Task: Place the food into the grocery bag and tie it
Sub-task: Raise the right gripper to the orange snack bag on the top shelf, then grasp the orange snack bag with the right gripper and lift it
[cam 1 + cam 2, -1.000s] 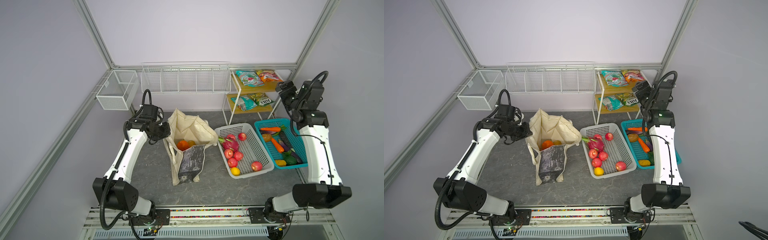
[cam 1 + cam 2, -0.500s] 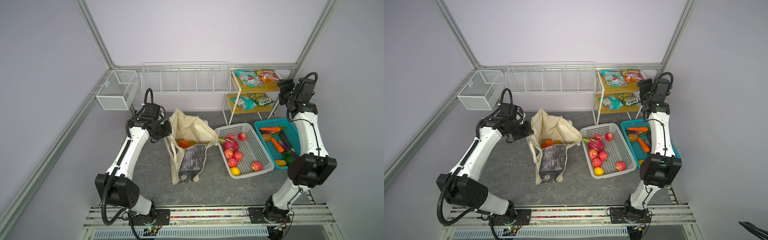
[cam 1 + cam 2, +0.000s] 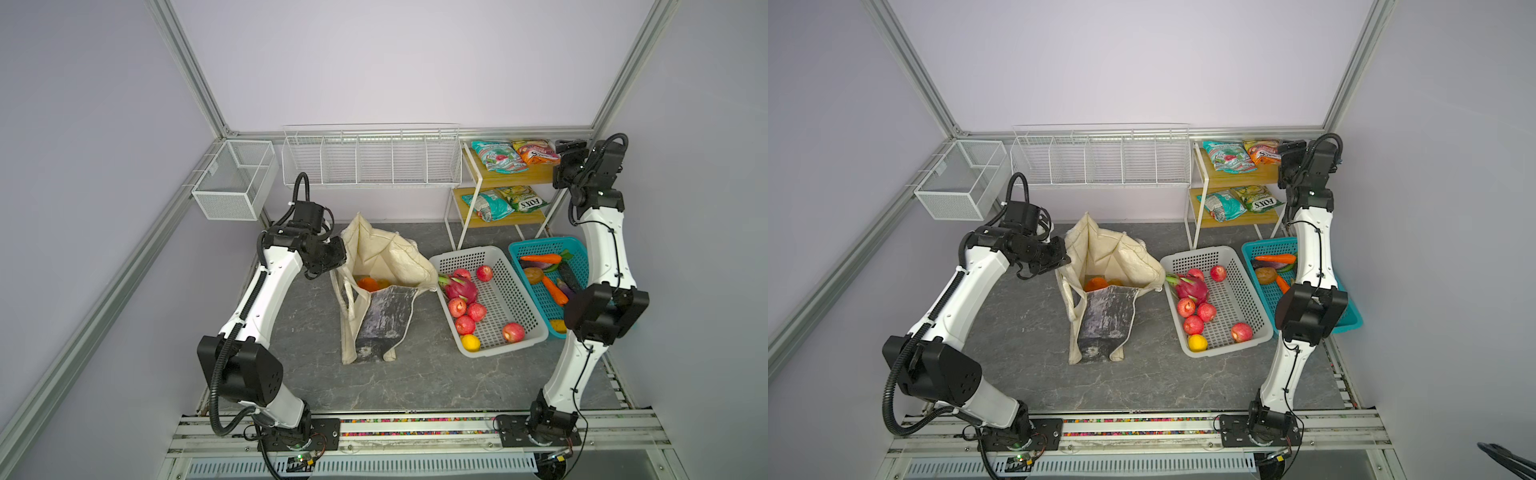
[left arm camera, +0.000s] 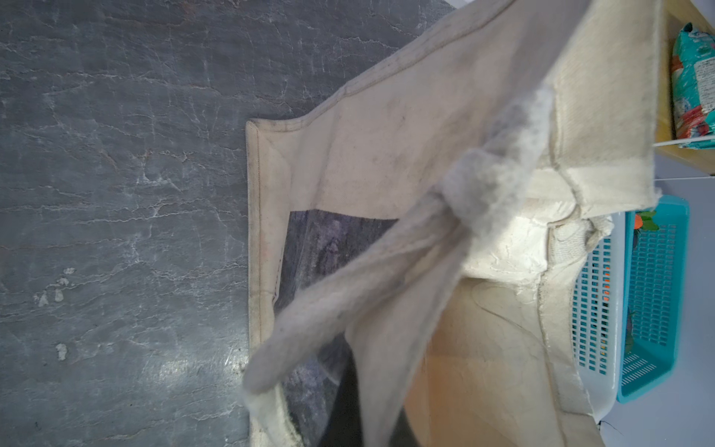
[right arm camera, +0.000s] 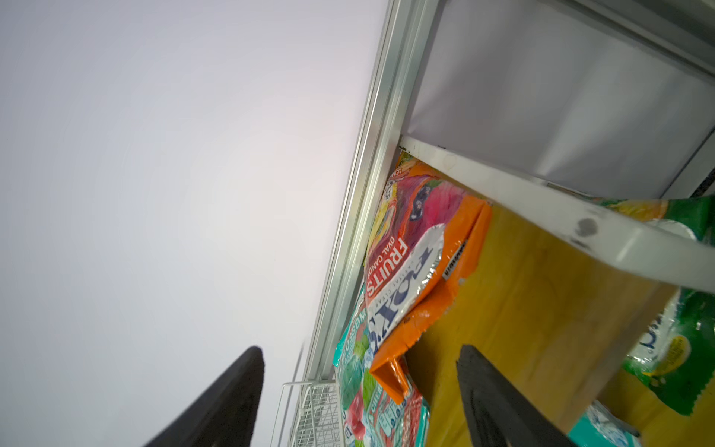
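Right gripper [image 5: 361,350], newly shifted, hangs spread before the orange snack packet [image 5: 418,247], ready to grab; left gripper [image 3: 333,261] pinches the grocery bag [image 3: 386,257].

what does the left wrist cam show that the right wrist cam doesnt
Only left wrist: the grocery bag and its strap close up, the grey tabletop, the white basket and the teal basket. Only right wrist: the open right gripper, the orange packet, a green packet. Both: the wooden shelf and a teal packet, perhaps not the same one.
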{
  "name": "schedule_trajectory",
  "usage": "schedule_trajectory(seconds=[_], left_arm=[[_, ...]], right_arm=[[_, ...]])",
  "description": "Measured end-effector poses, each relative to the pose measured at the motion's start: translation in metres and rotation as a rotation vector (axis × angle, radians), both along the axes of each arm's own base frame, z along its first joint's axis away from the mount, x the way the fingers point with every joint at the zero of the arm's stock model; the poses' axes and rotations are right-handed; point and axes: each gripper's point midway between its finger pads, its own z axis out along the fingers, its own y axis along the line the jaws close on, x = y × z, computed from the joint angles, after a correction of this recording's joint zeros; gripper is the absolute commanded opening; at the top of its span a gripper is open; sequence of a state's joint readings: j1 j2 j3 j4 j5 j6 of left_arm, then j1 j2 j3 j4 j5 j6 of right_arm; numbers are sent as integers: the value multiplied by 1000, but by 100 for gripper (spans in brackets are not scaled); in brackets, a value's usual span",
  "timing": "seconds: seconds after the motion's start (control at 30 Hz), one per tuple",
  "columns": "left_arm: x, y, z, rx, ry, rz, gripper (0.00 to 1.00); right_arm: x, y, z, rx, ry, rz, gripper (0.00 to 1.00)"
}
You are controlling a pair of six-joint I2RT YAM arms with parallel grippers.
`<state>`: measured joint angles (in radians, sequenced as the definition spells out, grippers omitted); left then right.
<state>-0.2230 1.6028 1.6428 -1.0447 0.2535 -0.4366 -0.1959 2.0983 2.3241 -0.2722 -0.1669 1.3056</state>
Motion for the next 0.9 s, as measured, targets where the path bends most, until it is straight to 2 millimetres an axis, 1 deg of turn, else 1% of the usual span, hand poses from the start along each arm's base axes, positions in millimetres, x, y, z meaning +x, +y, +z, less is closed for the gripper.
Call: schedule_trajectory(seconds=[0.13,0.2,0.37,0.57,0.7,0.9], left_arm=[[8,-2,-2,3,2,1,0],[11,-2,-2,4,3,2,0],[15,-3,0,5,-2,3,0],[21,-3,0,9,2,5,0],[22,-3,-1,11,6,4,0],[21,-3,-2,12,8,4,0]], right_arm=[[21,-3,-17,49,8,4,76],[29,-4,-24,68,13,2,74],[37,-6,-25,105,-1,-3,68],[45,-8,-29,135,-8,-12,53],[48,-10,-34,146,-4,-20,43],[51,-11,-41,160,8,-28,20]])
